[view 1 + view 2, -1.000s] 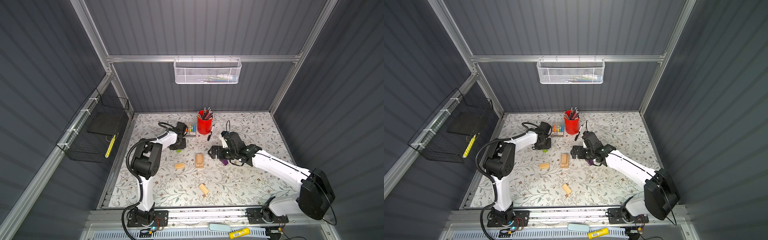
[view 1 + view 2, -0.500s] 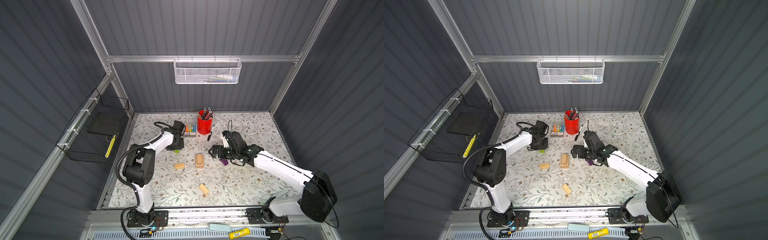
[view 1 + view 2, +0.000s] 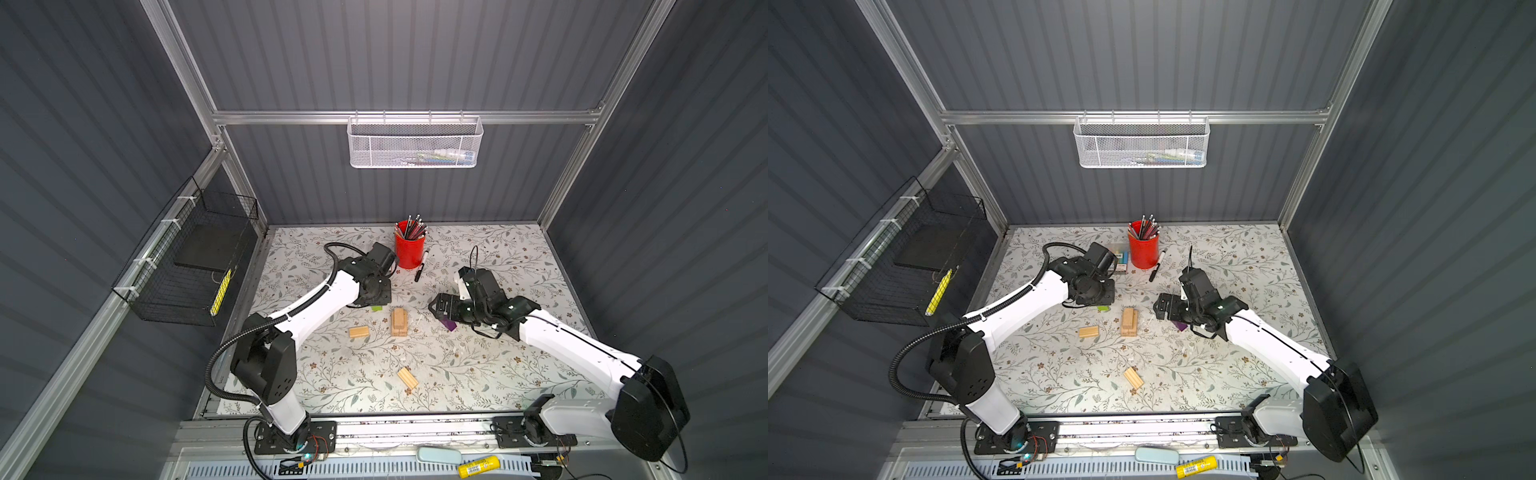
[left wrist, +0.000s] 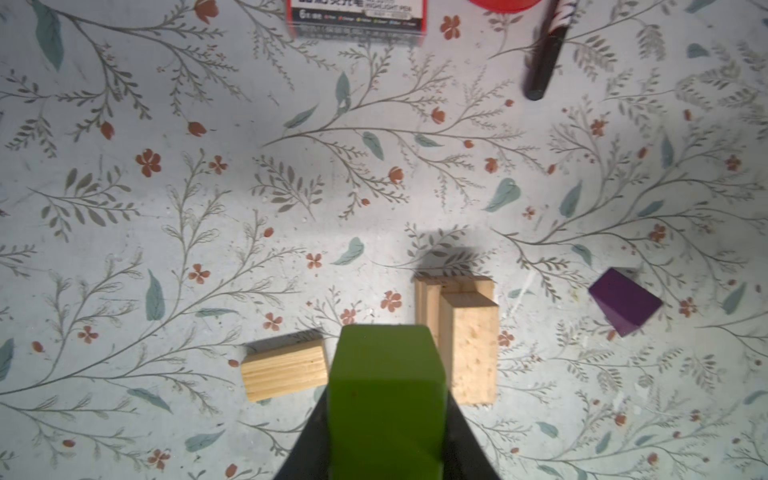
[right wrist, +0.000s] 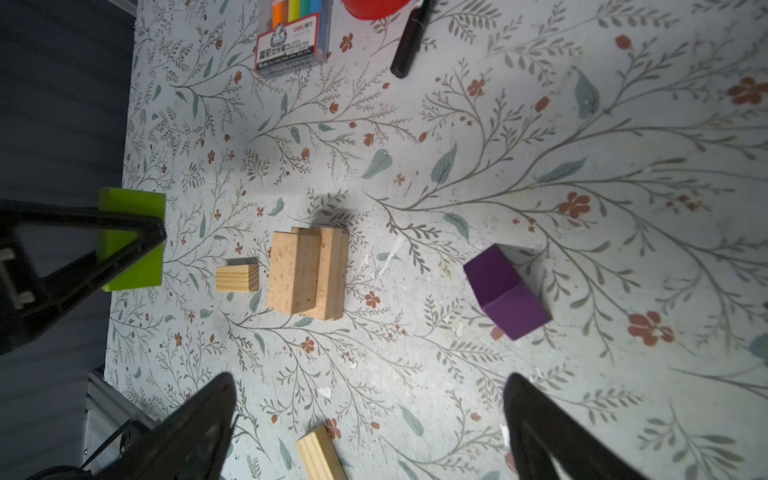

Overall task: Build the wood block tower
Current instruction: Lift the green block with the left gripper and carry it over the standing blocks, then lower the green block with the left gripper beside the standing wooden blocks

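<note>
My left gripper [image 4: 384, 415] is shut on the lime-green block [image 4: 386, 399] and holds it above the table, just left of the tower [image 3: 399, 322]. The tower is a low stack of pale wood blocks [image 4: 457, 332]. One loose pale block [image 3: 358, 331] lies left of the stack, and another pale block [image 3: 407, 377] lies nearer the front. The purple block [image 5: 505, 291] lies on the table right of the stack. My right gripper [image 5: 370, 399] hangs open and empty above the table beside it. In both top views the green block [image 3: 1104, 308] peeks out under the left wrist.
A red pencil cup [image 3: 409, 249] stands at the back, with a black marker [image 3: 419, 270] lying to its right and a clear box of coloured markers [image 5: 291, 33] to its left. A white mesh basket [image 3: 413, 141] hangs on the back wall and a black wire basket [image 3: 195, 266] on the left wall.
My left arm has stretched out and carried the green block a little to the right, toward the stack. The right arm has barely moved and its jaws stay wide.
</note>
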Controlling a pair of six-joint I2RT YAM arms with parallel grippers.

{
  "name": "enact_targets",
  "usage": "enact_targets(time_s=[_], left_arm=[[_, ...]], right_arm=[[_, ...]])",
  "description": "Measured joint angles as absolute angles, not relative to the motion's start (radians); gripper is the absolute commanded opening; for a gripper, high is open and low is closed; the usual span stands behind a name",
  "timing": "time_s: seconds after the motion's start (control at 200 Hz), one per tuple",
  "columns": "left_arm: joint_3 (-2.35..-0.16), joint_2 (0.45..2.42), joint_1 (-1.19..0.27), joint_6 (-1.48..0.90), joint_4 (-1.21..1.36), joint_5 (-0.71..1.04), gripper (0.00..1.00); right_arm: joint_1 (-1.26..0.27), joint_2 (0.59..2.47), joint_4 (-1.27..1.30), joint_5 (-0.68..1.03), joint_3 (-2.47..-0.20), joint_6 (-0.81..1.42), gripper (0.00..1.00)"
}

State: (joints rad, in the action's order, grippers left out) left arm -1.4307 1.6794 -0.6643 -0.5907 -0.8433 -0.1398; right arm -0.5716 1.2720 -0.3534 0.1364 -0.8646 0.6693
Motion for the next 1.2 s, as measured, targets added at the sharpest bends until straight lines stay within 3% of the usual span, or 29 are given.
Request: enact_targets(time_s=[0.405, 0.73, 1.201], left_arm=[[-1.552, 1.780, -0.805, -0.686, -0.919, -0.159, 0.00], [-1.616, 1.916, -0.827, -0.684, -0.963, -0.191, 0.00], [-1.608, 1.936, -0.831, -0.690, -0.942, -0.198, 0.00]], right_arm=[[-0.505, 1.200, -0.369, 0.154, -0.815, 0.699, 0.99], [-0.491, 1.182, -0.368, 0.162, -0.785, 0.715, 0.99], [-0.487, 1.177, -0.367, 0.166, -0.779, 0.725, 0.99]])
